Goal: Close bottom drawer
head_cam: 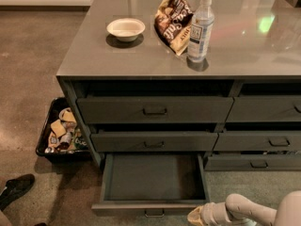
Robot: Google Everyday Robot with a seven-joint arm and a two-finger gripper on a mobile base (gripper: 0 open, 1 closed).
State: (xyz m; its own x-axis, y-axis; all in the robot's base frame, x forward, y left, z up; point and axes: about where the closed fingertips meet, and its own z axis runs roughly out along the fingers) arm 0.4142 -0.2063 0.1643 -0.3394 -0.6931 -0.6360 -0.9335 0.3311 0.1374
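The bottom drawer (153,177) of the left stack is pulled far out, showing a bare grey inside. Its flat front (150,208) with a small central handle (154,213) is at the bottom edge of the view. My gripper (195,216) is at the lower right, on a white arm coming in from the right. Its tip is close to the right end of the drawer front. I cannot tell whether it touches the front. The two taller drawers above it (154,110) are nearly shut.
The grey counter top (94,55) holds a white bowl (125,28), a snack bag (173,20) and a water bottle (199,28). A black bin (61,132) of packets stands on the floor left of the cabinet. A dark shoe (15,189) is at lower left. The right-hand drawer stack (263,140) adjoins.
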